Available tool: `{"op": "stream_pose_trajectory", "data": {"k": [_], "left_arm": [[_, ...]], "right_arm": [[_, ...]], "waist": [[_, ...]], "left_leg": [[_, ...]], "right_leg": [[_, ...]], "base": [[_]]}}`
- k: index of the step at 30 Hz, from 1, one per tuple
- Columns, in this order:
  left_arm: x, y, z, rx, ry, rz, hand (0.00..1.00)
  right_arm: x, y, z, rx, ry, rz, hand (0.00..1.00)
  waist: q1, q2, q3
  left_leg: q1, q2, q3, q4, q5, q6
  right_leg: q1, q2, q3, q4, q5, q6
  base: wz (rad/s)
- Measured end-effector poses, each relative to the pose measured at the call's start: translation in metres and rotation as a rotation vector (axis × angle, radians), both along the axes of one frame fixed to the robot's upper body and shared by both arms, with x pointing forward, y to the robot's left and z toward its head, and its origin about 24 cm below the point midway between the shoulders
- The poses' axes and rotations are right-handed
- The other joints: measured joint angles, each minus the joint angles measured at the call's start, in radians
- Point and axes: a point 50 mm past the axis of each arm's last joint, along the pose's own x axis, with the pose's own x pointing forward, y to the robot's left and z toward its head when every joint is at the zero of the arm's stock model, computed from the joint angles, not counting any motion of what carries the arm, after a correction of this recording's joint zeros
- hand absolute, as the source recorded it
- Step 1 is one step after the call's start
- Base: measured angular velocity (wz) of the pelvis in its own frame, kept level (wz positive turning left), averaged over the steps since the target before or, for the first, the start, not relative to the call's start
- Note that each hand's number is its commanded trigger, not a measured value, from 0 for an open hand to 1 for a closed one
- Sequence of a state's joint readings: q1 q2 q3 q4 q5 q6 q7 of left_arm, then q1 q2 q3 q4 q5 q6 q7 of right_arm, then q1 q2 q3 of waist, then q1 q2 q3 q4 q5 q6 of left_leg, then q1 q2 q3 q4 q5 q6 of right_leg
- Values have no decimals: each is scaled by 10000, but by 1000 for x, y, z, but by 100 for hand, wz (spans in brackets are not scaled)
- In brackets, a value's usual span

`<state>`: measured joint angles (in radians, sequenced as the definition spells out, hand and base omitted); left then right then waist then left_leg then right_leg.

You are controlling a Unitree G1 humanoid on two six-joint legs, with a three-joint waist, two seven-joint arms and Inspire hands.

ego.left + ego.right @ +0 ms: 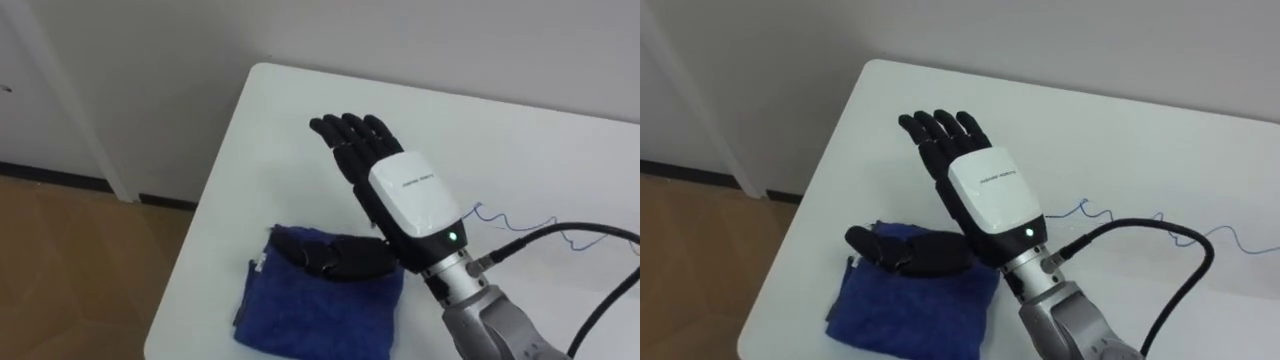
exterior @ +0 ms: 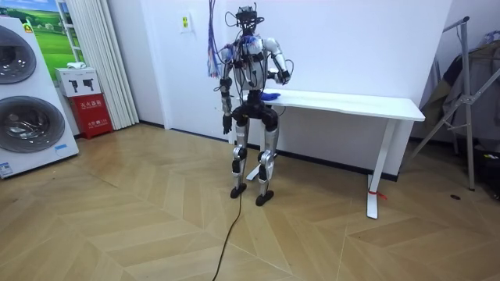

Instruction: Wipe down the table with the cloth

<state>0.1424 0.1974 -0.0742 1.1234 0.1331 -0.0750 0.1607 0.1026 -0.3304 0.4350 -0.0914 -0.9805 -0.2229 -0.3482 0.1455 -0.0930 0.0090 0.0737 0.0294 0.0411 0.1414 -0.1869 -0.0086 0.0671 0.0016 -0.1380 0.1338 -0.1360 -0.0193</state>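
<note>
Robot standing upright at the end of a white surface (image 1: 520, 130) set against a wall, its back to the room and its head bent over the near corner.

The right hand (image 1: 400, 190) reaches in from the lower right and hangs flat over the surface, open with its white back plate facing up. Its fingers (image 1: 345, 130) run straight and close together toward the far corner, over bare white just past the cloth. The thumb (image 1: 345, 258) is splayed out to the left and lies across the far part of a blue cloth (image 1: 320, 305). Whether it presses down or only rests there cannot be told. Nothing is gripped, and no finger curls round the fabric.

The cloth sits bunched near the surface's left edge, close to the near side, with folds along its far and left margins. To the right of the hand a thin blue squiggle (image 1: 510, 222) is drawn on the white top, well apart from the cloth.

From across the room the robot is seen at the surface's (image 2: 351, 101) end on the room view's left, with the blue cloth (image 2: 269, 95) a small patch by its raised arm. The left hand (image 2: 226, 125) hangs low at its side, away from the surface; how its fingers are set cannot be made out. A washing machine (image 2: 27, 109) and a red box (image 2: 94, 113) stand by the wall on the room view's left.
</note>
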Motion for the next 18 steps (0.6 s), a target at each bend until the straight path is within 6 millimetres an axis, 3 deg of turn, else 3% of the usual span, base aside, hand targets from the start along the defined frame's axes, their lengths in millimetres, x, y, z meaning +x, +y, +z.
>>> {"op": "stream_pose_trajectory", "data": {"k": [12, 18], "left_arm": [[1, 1, 1, -106, 13, -477, 0], [1, 2, 1, -68, 56, -439, 0]], "right_arm": [[-21, -1, -22, -1084, 635, 607, 0], [-36, -3, -42, -1366, 1127, 680, 0]], "waist": [[11, 29, -3], [29, 63, -68]], "left_leg": [[-45, -4, -70, -75, -15, 19], [-158, -19, -92, -58, -13, 21]], "right_leg": [[-39, 4, -52, 1, -4, 7], [-136, -19, -117, 15, -4, 7]], "base": [[1], [0]]}}
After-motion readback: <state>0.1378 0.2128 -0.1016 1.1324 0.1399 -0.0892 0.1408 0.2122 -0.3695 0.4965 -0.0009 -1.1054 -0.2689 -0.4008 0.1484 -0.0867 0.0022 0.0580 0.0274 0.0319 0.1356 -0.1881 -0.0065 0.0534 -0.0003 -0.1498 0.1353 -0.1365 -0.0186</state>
